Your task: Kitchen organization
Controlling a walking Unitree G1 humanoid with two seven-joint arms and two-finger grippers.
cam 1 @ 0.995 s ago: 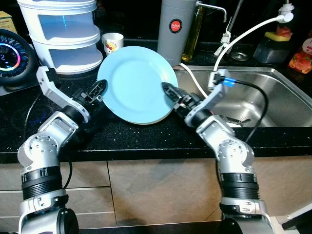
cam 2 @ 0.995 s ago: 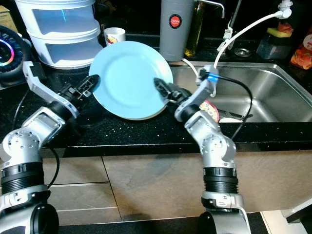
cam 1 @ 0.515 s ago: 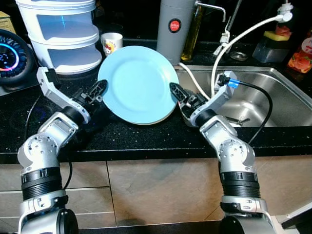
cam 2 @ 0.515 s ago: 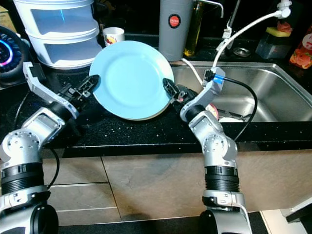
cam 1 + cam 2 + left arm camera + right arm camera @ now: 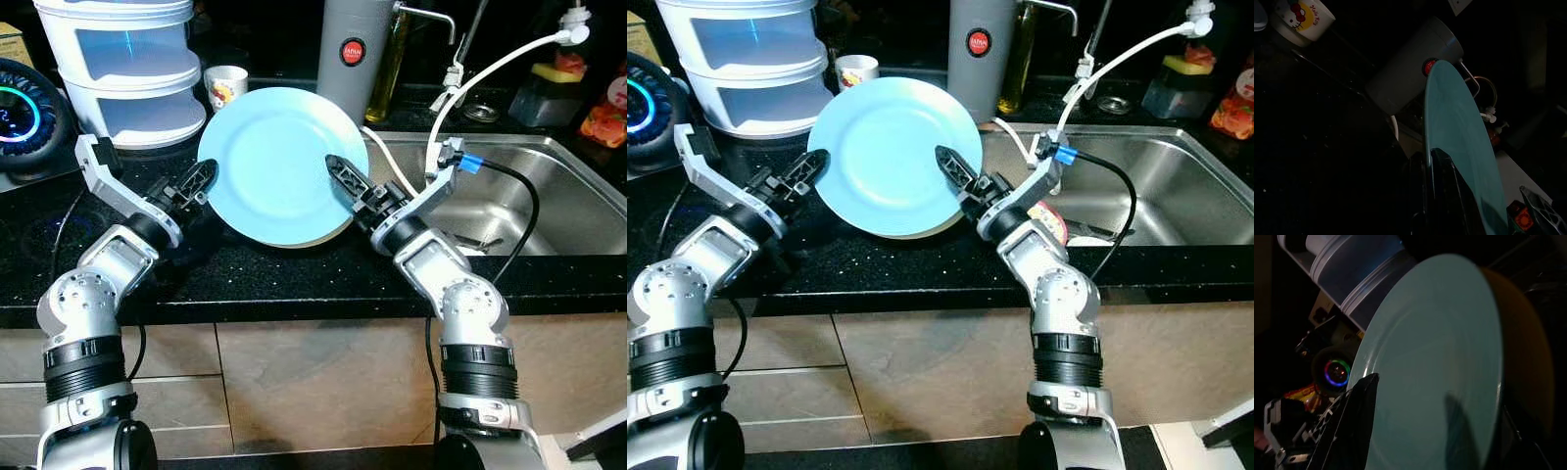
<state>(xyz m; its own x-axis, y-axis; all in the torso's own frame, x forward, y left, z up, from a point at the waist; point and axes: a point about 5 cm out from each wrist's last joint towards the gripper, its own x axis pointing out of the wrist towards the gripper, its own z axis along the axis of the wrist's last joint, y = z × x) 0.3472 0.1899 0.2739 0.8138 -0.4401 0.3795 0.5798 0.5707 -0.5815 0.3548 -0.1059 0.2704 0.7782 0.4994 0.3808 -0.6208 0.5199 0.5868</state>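
The light blue plate (image 5: 277,164) stands tilted on edge above the black countertop (image 5: 294,274), held between both tools. The left gripper (image 5: 201,180) is clamped on the rim nearest it, one finger on each face. The right gripper (image 5: 345,179) has one finger lying across the plate's front face; whether it pinches the rim cannot be told. Judged rigid, glazed, slippery and breakable: hold at opposite rim edges, never by the face alone. The sink (image 5: 549,186) lies just beyond the right gripper.
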